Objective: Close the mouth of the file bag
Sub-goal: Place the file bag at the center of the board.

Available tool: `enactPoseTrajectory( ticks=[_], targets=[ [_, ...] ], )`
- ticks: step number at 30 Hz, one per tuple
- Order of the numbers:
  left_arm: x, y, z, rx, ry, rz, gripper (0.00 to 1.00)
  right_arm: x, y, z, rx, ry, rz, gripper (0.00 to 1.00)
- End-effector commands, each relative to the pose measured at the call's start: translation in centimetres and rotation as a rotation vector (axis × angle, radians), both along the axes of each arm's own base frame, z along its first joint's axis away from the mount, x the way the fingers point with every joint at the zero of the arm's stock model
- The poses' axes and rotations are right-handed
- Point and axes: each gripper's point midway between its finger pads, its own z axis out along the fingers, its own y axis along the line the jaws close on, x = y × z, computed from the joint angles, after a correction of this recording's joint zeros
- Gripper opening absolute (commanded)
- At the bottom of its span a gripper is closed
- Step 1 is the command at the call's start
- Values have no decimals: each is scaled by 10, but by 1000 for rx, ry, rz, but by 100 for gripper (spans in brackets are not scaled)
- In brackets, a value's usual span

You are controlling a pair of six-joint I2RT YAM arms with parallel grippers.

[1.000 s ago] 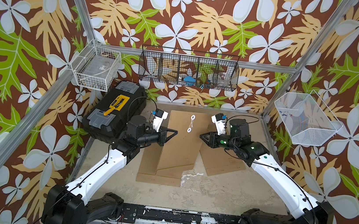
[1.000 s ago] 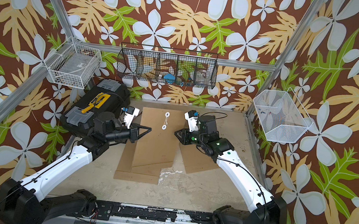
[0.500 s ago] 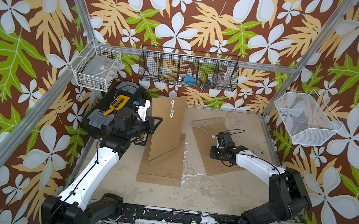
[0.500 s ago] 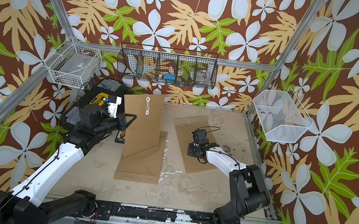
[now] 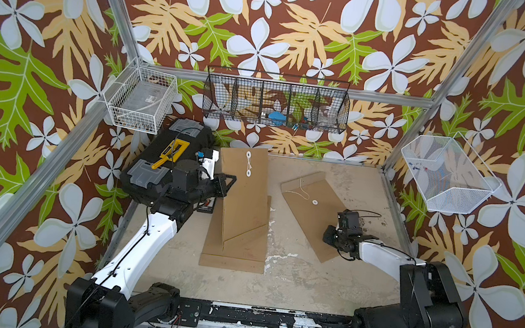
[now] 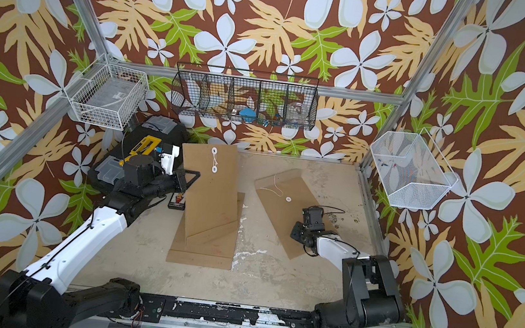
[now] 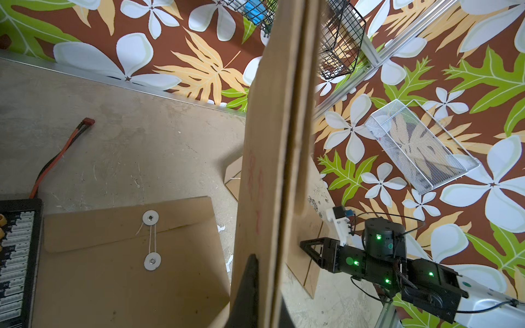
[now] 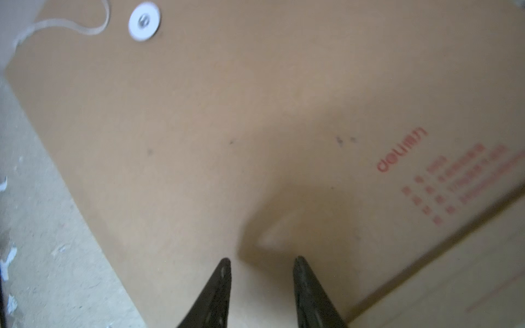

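Three kraft file bags are in view. My left gripper (image 5: 227, 184) (image 7: 267, 298) is shut on the edge of one file bag (image 5: 244, 196) (image 6: 210, 192) (image 7: 272, 142), holding it tilted upright; string is wound between its two white buttons (image 5: 248, 163). Another file bag (image 5: 234, 252) (image 7: 113, 269) lies flat beneath it, also tied. The third file bag (image 5: 313, 211) (image 8: 255, 113) lies to the right with its string (image 8: 71, 27) loose beside a single button (image 8: 144, 21). My right gripper (image 5: 328, 238) (image 8: 261, 261) hovers low over this bag, open, with nothing between its fingers.
A black toolbox (image 5: 167, 160) sits at the left beside my left arm. Next to the flat bag is a small black tray (image 5: 207, 204). Wire baskets hang on the left (image 5: 140, 100), back (image 5: 274, 105) and right (image 5: 445, 175) walls. A red cable (image 7: 56, 159) lies on the table.
A second ago both grippers met over the bags at the table's middle. Since then my left gripper moved one bag leftward, and my right arm drew back low over the right bag.
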Motion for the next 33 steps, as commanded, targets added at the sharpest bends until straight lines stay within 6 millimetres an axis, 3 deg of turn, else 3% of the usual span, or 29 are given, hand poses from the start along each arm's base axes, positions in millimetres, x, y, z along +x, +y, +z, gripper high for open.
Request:
enactPoseTrajectory(
  ticks=[1,3,6,11,15,22,27,33],
  targets=[
    [1,-4,3,-17,-24,-20,0,-50,-29,-24,-4,180,-114,39],
    [0,-7,-3,-38,-7,-38,0,-41,-33,-6,-3,131,-131,39],
    [-4,-15,-10,-112,20,-74,0,-14,-15,32,32,46,-91,39],
    [-11,-20,-25,-197,58,-96,0,36,37,86,-1,-50,19,45],
    [-14,-18,-44,-169,81,-81,0,75,74,103,29,-77,-8,49],
    [-15,-7,-65,-90,94,-31,0,128,121,92,36,15,-76,54],
    [-18,-7,-68,-103,93,-34,0,149,129,65,36,65,-140,54],
    [-23,-9,-71,-119,97,-46,0,171,144,48,33,94,-108,53]
  ],
)
